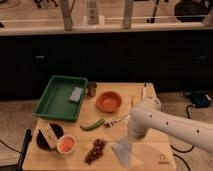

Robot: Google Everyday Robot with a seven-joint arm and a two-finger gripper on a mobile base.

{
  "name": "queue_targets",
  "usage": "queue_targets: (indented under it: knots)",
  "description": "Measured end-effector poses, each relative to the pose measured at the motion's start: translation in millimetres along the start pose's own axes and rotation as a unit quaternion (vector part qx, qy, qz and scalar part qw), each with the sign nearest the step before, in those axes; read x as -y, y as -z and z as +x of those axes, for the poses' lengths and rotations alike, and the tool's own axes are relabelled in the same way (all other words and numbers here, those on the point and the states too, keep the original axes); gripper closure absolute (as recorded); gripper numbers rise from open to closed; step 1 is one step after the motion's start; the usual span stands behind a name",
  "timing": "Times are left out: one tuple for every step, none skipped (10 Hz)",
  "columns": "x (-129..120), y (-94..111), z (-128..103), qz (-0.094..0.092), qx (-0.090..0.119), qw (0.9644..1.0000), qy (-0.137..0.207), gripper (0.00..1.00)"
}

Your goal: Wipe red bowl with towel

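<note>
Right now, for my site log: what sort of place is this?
Likely an office test area: wooden table staged with green tray, red bowl and towel, glass partition behind. The end effector is at the towel.

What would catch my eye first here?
The big white robot arm stretches in from the picture's right, its gripper low over the pale towel near the front edge of the table. Next come the red bowl mid-table and the green tray at the left.
</note>
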Motion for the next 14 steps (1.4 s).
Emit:
queue_targets:
  knots:
    - [0,-1,-2,0.002,0.003,1.0000,0.005,0.40]
    - [-2,-3,-2,0.007,0.004,0.9999,0.009,0.29]
    - [-4,-6,-3,0.010,0.004,0.9999,0.011,0.23]
    - [-6,-9,-5,0.016,0.002,0.9998,0.014,0.20]
    - [-8,-11,-7,0.019,0.002,0.9997,0.018,0.20]
    - [-9,-13,-7,0.021,0.000,0.9996,0.019,0.20]
    - [-11,-16,-7,0.022,-0.001,0.9995,0.021,0.20]
    - [-13,-21,-10,0.021,-0.001,0.9994,0.028,0.20]
    - [-13,-25,-11,0.023,-0.005,0.9991,0.035,0.20]
    - [-15,-28,-11,0.025,-0.009,0.9989,0.040,0.20]
    - [-16,-32,-12,0.026,-0.010,0.9987,0.043,0.20]
    - [-16,-35,-12,0.031,-0.012,0.9983,0.048,0.20]
    - [-16,-42,-12,0.033,-0.009,0.9981,0.052,0.20]
    - [-17,-48,-11,0.033,-0.007,0.9980,0.053,0.20]
